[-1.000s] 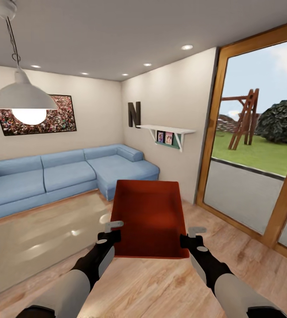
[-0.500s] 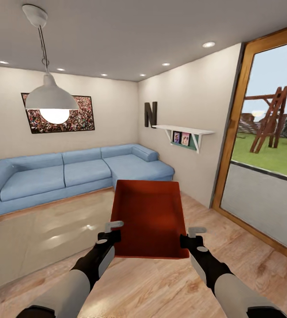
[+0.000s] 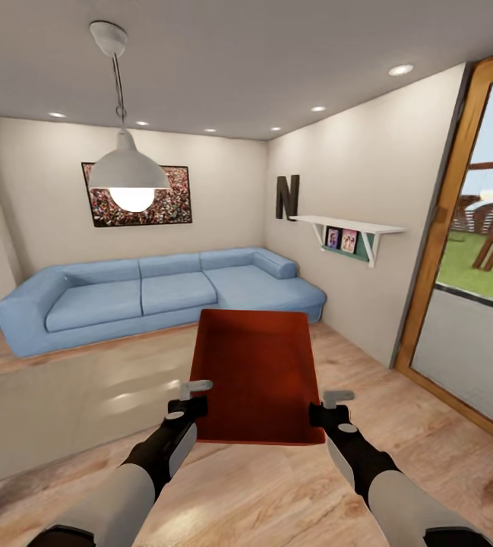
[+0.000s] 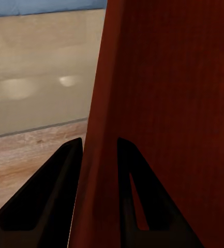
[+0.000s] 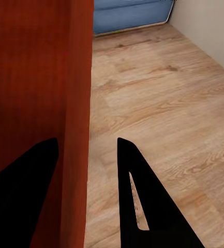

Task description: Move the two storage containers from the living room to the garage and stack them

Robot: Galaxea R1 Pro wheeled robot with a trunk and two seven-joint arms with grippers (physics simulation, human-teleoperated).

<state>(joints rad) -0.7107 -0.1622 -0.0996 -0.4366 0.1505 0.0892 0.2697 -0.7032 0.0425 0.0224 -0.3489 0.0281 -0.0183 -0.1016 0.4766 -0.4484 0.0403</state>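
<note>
One orange-red storage container (image 3: 254, 372) is held level in front of me, above the light wood floor (image 3: 276, 494) of the living room. My left gripper (image 3: 193, 396) is shut on its left wall, and the left wrist view shows the container (image 4: 163, 103) with that wall pinched between the black fingers (image 4: 60, 196). My right gripper (image 3: 330, 404) grips the right wall. In the right wrist view the container (image 5: 34, 77) has its wall standing between the two fingers (image 5: 137, 196).
A blue corner sofa (image 3: 162, 292) runs along the far wall. A low glossy pale table (image 3: 64, 410) lies at the left. A pendant lamp (image 3: 132, 171) hangs ahead. A wood-framed glass door (image 3: 466, 304) and a wall shelf (image 3: 349, 228) are at the right.
The whole picture has slid to the right, so the camera has turned left. The container and both grippers keep the same place in the view.
</note>
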